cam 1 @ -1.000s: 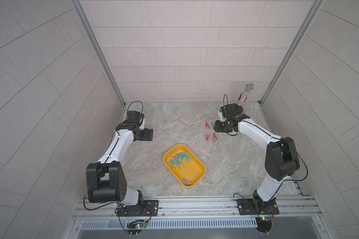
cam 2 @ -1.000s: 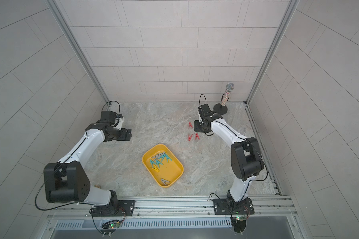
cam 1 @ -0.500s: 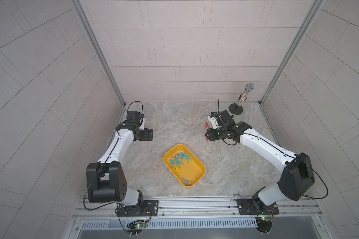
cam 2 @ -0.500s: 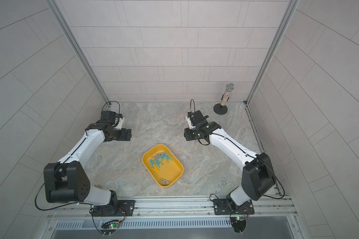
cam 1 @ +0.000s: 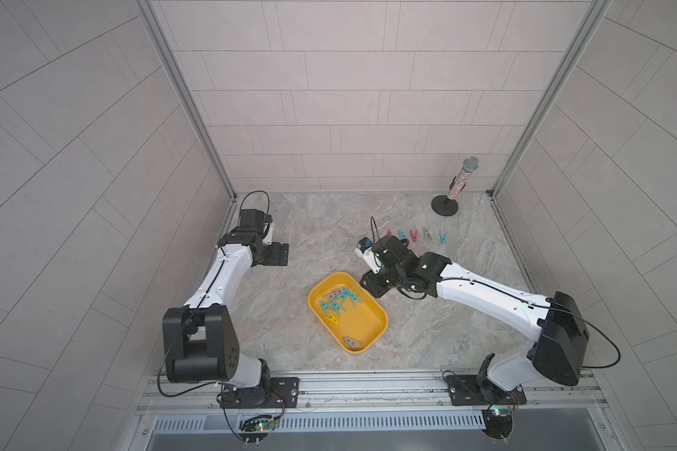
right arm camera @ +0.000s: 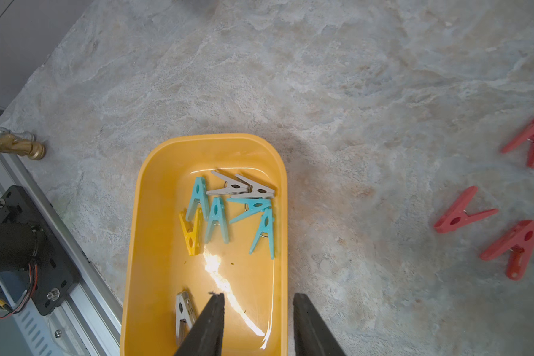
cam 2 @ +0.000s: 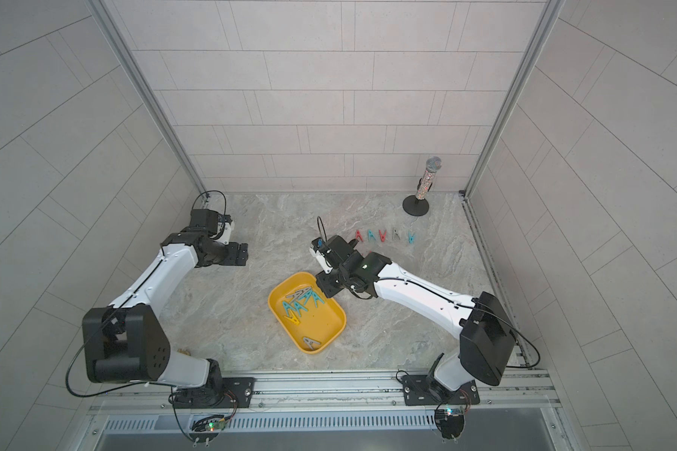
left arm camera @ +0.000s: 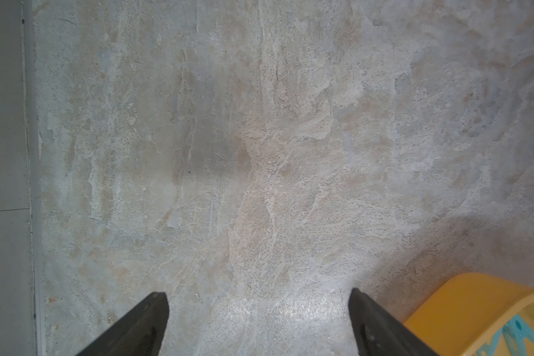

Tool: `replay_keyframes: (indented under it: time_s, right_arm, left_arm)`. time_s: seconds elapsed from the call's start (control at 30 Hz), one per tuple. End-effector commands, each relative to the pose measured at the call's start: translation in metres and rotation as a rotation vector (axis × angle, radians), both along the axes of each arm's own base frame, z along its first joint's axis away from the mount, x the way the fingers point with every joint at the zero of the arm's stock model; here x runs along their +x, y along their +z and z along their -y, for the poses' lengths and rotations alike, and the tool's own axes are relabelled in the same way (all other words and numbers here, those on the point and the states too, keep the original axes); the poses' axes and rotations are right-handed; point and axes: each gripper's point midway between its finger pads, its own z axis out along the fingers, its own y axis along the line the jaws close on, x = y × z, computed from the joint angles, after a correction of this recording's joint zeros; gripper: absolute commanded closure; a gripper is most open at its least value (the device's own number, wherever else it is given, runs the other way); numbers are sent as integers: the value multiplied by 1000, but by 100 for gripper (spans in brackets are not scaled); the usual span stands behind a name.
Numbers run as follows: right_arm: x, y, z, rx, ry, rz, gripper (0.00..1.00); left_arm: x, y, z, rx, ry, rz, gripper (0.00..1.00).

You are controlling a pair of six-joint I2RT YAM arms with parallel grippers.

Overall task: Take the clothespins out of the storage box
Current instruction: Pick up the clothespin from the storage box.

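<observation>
Change: right claw (right arm camera: 256, 296) has swung back from the row of 5 pegs (cam 1: 415, 235) on the bench (cam 1: 329, 218) and hangs over a long side of the box (right arm camera: 142, 191), jaws part-spread, empty. Drop-off appears complete; next pick is due. Left claw (left arm camera: 258, 296) stands spread wide, empty, over bare bench. Box lies mid-bench, yellow, shallow, glossy. It holds 8 pegs (right arm camera: 216, 215): 4 teal, 3 grey, 1 yellow; 7 lie clustered, 1 grey alone.
</observation>
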Motion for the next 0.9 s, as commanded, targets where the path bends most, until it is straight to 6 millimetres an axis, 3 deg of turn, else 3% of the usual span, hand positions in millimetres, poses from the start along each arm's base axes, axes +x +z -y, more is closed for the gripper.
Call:
replay_keyframes:
  time_s: [0.0, 0.33, 0.47, 0.87]
  right_arm:
    - [-3, -20, -9, -53, 19, -2, 60]
    - [-14, -65, -36, -154, 50, -42, 62]
    - [-12, -85, -36, -203, 17, -70, 65]
    - [-5, -116, -36, -288, -44, -118, 68]
  left_arm:
    - [-3, 1, -2, 1, 5, -6, 1]
    - [-3, 0, -2, 2, 6, -6, 1]
    - [-3, 0, -2, 3, 7, -6, 1]
    - [-3, 1, -3, 4, 7, -3, 1]
